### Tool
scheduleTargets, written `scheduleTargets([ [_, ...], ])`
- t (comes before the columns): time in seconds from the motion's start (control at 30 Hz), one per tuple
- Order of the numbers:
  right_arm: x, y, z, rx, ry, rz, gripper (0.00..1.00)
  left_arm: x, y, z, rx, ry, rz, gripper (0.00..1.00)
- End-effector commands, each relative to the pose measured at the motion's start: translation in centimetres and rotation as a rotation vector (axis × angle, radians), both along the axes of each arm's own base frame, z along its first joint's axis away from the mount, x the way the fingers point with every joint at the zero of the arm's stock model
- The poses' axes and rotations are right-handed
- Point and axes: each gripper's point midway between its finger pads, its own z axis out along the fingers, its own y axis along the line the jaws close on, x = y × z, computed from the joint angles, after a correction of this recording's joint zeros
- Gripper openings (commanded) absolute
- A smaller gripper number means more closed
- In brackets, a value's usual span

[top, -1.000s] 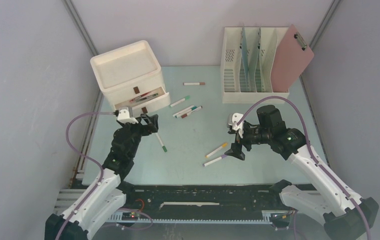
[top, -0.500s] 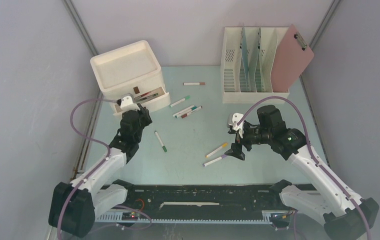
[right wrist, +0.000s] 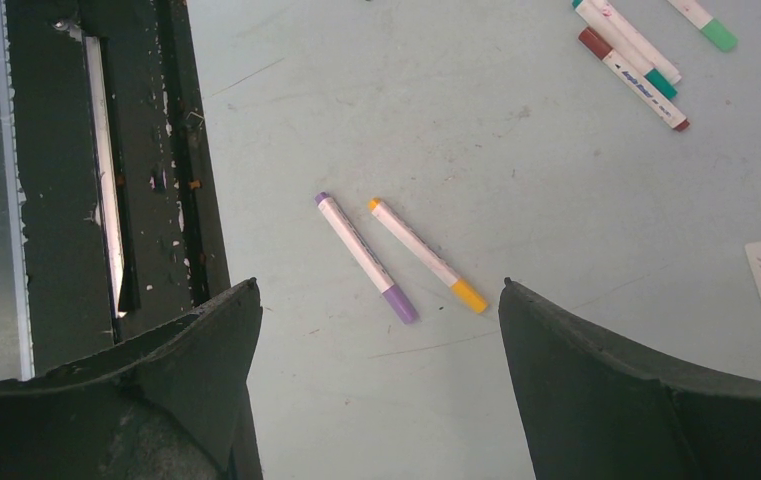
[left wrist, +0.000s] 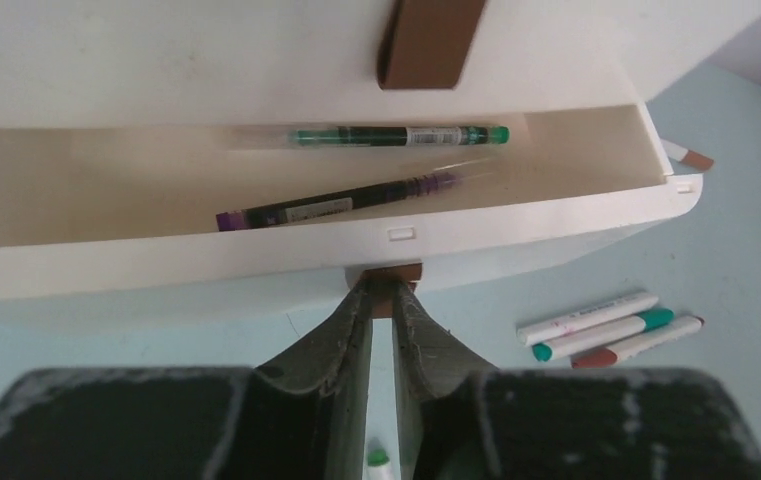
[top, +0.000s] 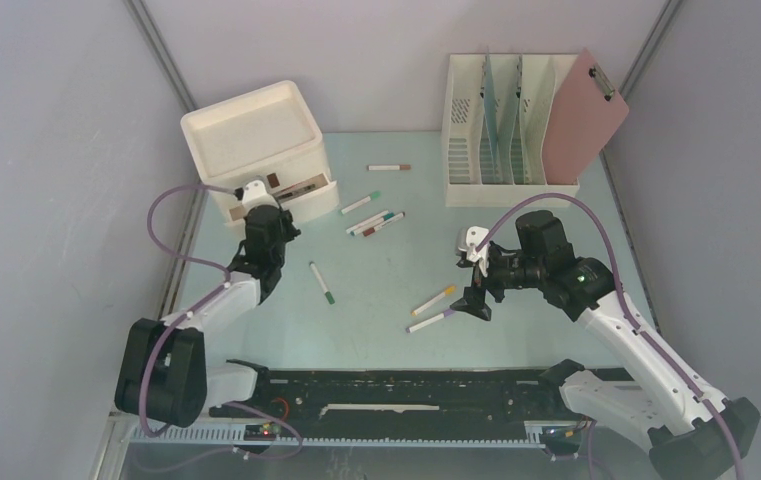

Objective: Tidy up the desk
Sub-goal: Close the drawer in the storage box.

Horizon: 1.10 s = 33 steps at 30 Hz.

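Note:
The pale mint desk (top: 526,230) carries loose markers. My left gripper (left wrist: 384,288) (top: 278,208) is shut on the brown handle (left wrist: 403,271) of the open lower drawer (left wrist: 516,215) of the cream drawer unit (top: 256,135). A green pen (left wrist: 396,135) and a purple pen (left wrist: 346,198) lie inside the drawer. My right gripper (right wrist: 381,284) (top: 472,300) hangs open well above the desk. A purple marker (right wrist: 366,257) and a yellow marker (right wrist: 426,253) lie below its fingers and a little ahead.
A green-capped marker (top: 322,282) lies to the right of the left gripper. More markers (top: 376,222) lie by the drawer, and a brown-capped one (top: 389,167) farther back. The cream file rack (top: 501,120) and a pink clipboard (top: 586,115) stand at the back right. A black rail (top: 376,385) edges the front.
My left arm has moved back from the green-capped marker to the drawer front, and its jaws have closed on the brown handle. The right arm has not moved.

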Motion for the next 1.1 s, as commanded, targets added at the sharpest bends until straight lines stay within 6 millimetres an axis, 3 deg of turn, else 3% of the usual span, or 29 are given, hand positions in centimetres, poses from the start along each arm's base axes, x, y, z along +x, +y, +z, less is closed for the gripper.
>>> scheduleTargets([
  [0.0, 0.2, 0.2, 2.1, 0.027, -0.068, 0.012, 0.95, 2.6, 2.6, 3.2, 0.014, -0.110, 0.083, 0.20],
  [0.2, 0.2, 0.2, 2.1, 0.026, -0.071, 0.015, 0.95, 4.0, 3.5, 4.3, 0.001, -0.141, 0.099, 0.23],
  [0.4, 0.2, 0.1, 2.0, 0.024, -0.073, 0.013, 0.95, 5.1, 4.1, 4.6, 0.014, -0.141, 0.108, 0.32],
  [0.7, 0.2, 0.1, 2.1, 0.024, -0.075, 0.011, 0.95, 5.3, 4.4, 4.6, 0.006, -0.153, 0.094, 0.37],
  [0.87, 0.3, 0.1, 2.1, 0.023, -0.075, 0.009, 0.95, 4.2, 2.4, 4.8, -0.054, -0.196, -0.009, 0.40],
  [1.07, 0.2, 0.0, 2.1, 0.024, -0.073, 0.011, 0.95, 1.9, 0.1, 5.4, -0.134, -0.261, -0.133, 0.54],
])
